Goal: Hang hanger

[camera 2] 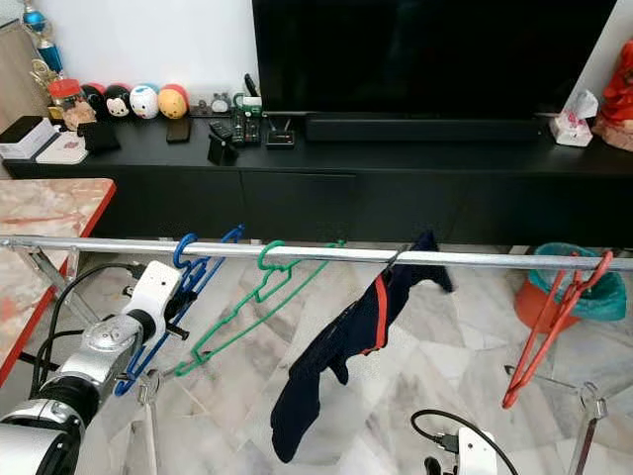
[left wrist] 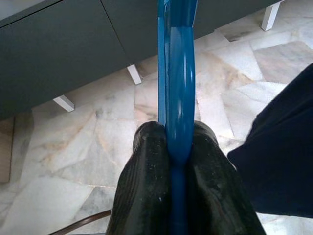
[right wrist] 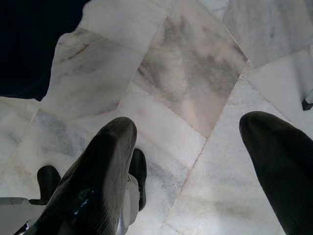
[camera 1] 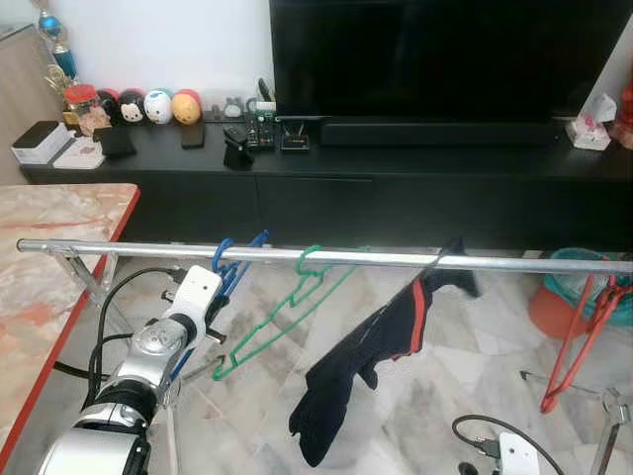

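A blue hanger (camera 1: 235,265) has its hook over the silver rail (camera 1: 326,257) near the rail's left end. My left gripper (left wrist: 177,147) is shut on the blue hanger (left wrist: 177,73), its two black fingers (left wrist: 146,181) pinching the plastic just below the rail; the left arm (camera 1: 163,336) reaches up from the lower left. A green hanger (camera 1: 287,307) hangs tilted beside it. My right gripper (right wrist: 188,142) is open, low over the marble floor, with nothing between its fingers.
A dark garment (camera 1: 371,356) with red trim hangs from the middle of the rail. A red hanger (camera 1: 579,341) hangs at the right end by an orange and teal basket (camera 1: 564,292). A black TV console (camera 1: 326,178) stands behind. A marble table (camera 1: 49,247) lies to the left.
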Tool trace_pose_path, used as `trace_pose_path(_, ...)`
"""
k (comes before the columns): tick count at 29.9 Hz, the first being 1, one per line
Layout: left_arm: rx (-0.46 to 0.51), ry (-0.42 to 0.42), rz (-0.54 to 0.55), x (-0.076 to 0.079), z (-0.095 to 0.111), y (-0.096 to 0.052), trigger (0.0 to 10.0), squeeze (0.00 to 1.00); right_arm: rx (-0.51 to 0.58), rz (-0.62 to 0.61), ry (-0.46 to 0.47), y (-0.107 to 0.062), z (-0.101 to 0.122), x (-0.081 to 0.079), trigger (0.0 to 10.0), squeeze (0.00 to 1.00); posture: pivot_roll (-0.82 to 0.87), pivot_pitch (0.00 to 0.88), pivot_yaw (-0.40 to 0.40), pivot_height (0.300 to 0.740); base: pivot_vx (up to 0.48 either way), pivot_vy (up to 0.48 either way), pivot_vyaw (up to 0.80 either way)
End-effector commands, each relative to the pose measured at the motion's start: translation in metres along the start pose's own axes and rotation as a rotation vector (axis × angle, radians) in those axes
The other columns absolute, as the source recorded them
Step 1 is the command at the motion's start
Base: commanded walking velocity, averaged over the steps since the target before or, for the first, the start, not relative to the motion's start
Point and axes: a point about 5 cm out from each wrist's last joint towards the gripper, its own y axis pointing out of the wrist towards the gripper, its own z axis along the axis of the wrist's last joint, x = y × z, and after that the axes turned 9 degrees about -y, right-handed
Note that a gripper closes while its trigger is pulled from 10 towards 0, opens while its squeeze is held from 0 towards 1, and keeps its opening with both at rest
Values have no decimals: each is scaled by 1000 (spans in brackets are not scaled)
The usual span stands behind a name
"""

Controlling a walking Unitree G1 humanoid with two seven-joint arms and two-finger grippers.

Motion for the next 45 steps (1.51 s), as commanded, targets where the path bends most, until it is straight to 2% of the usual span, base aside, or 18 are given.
trace_pose_path(1, -155, 0, 5, 0, -36, -9, 10000, 0, -10, 0, 0, 0, -2, 1, 10000, 0, 0, 0, -17, 740, 0, 0, 0)
trace_pose_path(3, -151, -6, 13, 0, -37, -10, 10000, 0, -10, 0, -1, 0, -2, 1, 10000, 0, 0, 0, -18, 740, 0, 0, 0)
trace_pose_path(4, -139, -15, 18, 0, -36, -10, 10000, 510, -10, 0, -1, 0, -2, 1, 10000, 0, 1, 0, -19, 740, 0, 0, 0)
trace_pose_path(5, -139, -15, 18, 0, -36, -10, 10000, 510, -10, 0, -1, 0, -2, 1, 10000, 0, 1, 0, -19, 740, 0, 0, 0)
trace_pose_path(7, -120, -32, 21, -1, -34, -10, 10000, 992, -11, 0, -2, 0, -2, 2, 10000, 0, 1, 0, -19, 740, 0, 0, 0)
trace_pose_path(20, -64, -32, 30, -6, -25, -11, 10000, 1000, -10, 0, -4, 0, -2, 2, 10000, 0, 6, 0, -20, 740, 0, 0, 0)
trace_pose_path(24, -15, -35, 40, -9, -19, -12, 10000, 1000, -10, 1, -4, 0, -2, 2, 10000, 0, 7, 0, -19, 740, 0, 0, 0)
trace_pose_path(26, 44, -53, 46, -11, -14, -14, 10000, 1000, -9, 1, -3, -1, -2, 1, 10000, 0, 9, 0, -18, 740, 0, 0, 0)
trace_pose_path(28, 106, -67, 38, -13, -11, -18, 10000, 1000, -8, 0, 0, -1, -2, 1, 10000, 0, 6, 0, -17, 740, 0, 0, 0)
trace_pose_path(36, 184, -73, 48, -23, -15, -37, 10000, 1000, -8, 1, 1, -1, -2, 2, 10000, 0, 15, 0, -17, 740, 0, 0, 0)
trace_pose_path(38, 246, -88, 80, -29, -15, -50, 10000, 1000, -9, 3, -2, -1, -2, 2, 10000, 0, 19, 0, -17, 740, 0, 0, 0)
trace_pose_path(45, 340, -95, 113, -30, -16, -75, 10000, 1000, -8, 2, -1, -1, -3, 2, 10000, 0, 23, 0, -16, 740, 0, 0, 0)
